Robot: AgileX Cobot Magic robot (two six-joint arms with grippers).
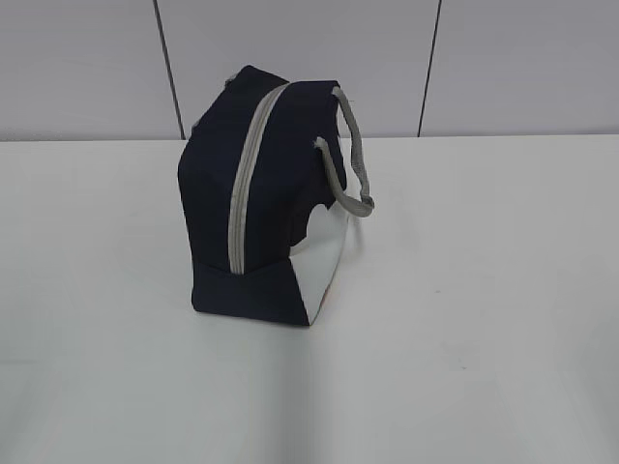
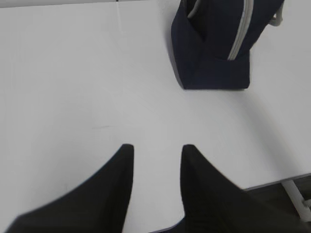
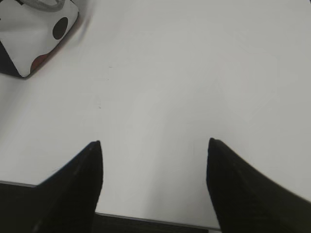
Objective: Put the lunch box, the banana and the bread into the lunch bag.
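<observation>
In the exterior view the bag (image 1: pixel 259 208) stands alone near the middle of the white counter (image 1: pixel 484 319), upright, its navy end turned toward the camera. The grey zipper (image 1: pixel 247 179) runs closed from the top edge down that end to a point just above the base fold. A white side panel (image 1: pixel 324 256) shows on its right flank, and a grey strap (image 1: pixel 350 159) loops out from the top right and hangs down beside the panel. Behind the counter is a pale wall with dark vertical seams. Neither arm shows here, and no box, banana or bread can be seen on the counter. In the left wrist view the left claw (image 2: pixel 156 148) hovers above bare counter, its two dark fingers (image 2: pixel 119 179) a moderate gap apart with nothing between them. The bag (image 2: pixel 209 53) sits well ahead of it at upper right, zipper (image 2: pixel 241 34) facing the camera, and the counter edge shows at lower right. In the right wrist view the right claw (image 3: pixel 154 141) is spread wide and empty over the counter near its front edge, fingers (image 3: pixel 85 179) far apart. Only a corner of the bag (image 3: pixel 34 43) shows at upper left, well away: white panel with a dark spot and a red patch.
</observation>
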